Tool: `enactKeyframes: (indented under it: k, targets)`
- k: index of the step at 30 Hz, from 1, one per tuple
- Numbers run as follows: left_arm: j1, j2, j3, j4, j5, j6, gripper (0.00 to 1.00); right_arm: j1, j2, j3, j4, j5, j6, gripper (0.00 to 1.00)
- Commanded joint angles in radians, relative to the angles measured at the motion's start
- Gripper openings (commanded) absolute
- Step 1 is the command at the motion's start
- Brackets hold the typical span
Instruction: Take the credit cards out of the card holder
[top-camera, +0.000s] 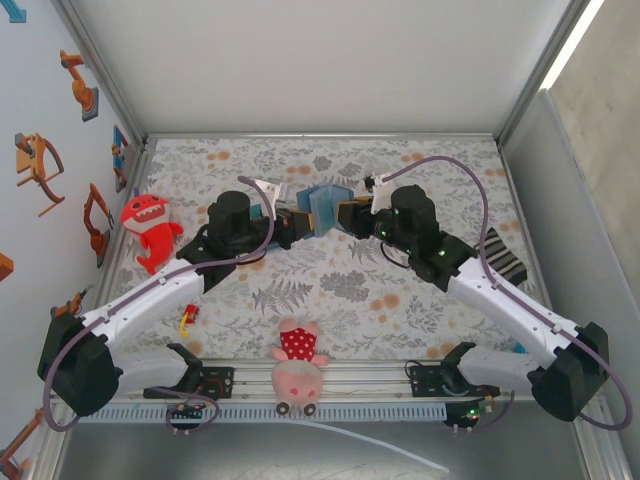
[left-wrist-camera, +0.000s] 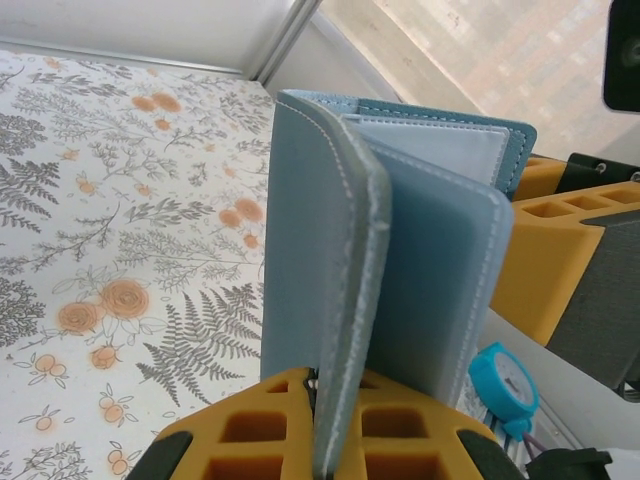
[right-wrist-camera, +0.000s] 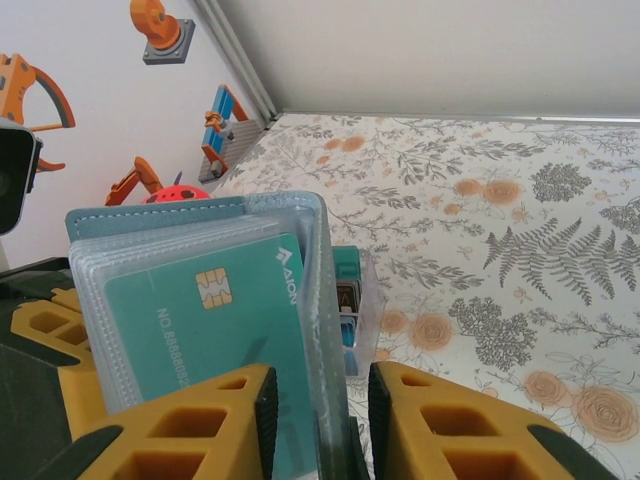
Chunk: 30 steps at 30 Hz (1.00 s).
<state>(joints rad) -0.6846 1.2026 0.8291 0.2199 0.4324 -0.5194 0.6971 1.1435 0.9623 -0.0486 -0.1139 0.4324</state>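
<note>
The slate-blue card holder (top-camera: 325, 205) is held upright above the flowered cloth, between the two arms. My left gripper (top-camera: 303, 226) is shut on the edge of one grey-blue panel (left-wrist-camera: 320, 250), pinched between its orange fingers (left-wrist-camera: 270, 425). The holder's clear sleeves face the right wrist camera, with a teal credit card (right-wrist-camera: 210, 320) with a gold chip in the front sleeve. My right gripper (right-wrist-camera: 320, 385) straddles the sleeves' edge (right-wrist-camera: 335, 330). A gap shows on each side of the plastic, so its jaws are open and the pads touch nothing.
A red shark plush (top-camera: 150, 228) lies at the left and a pink pig plush (top-camera: 298, 365) at the near edge. A small red toy (top-camera: 187, 318) and a striped sock (top-camera: 503, 257) also lie on the cloth. A clear case of striped cards (right-wrist-camera: 350, 300) stands behind the holder.
</note>
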Motion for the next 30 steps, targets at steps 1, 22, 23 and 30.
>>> enactKeyframes:
  k: [1,22,23,30]
  targets:
    - [0.015,-0.031,-0.016,0.105,0.068,-0.051,0.00,0.004,-0.020,-0.013,0.014,0.012,0.003,0.29]
    - [0.038,0.023,-0.025,0.103,0.132,-0.122,0.15,-0.010,-0.072,-0.073,0.008,0.041,0.028,0.00]
    - [0.039,0.029,-0.028,0.097,0.125,-0.125,0.18,-0.010,-0.077,-0.073,-0.001,0.045,0.029,0.00]
    - [0.040,0.076,-0.037,0.105,0.101,-0.154,0.40,-0.010,-0.101,-0.082,-0.041,0.060,0.053,0.00]
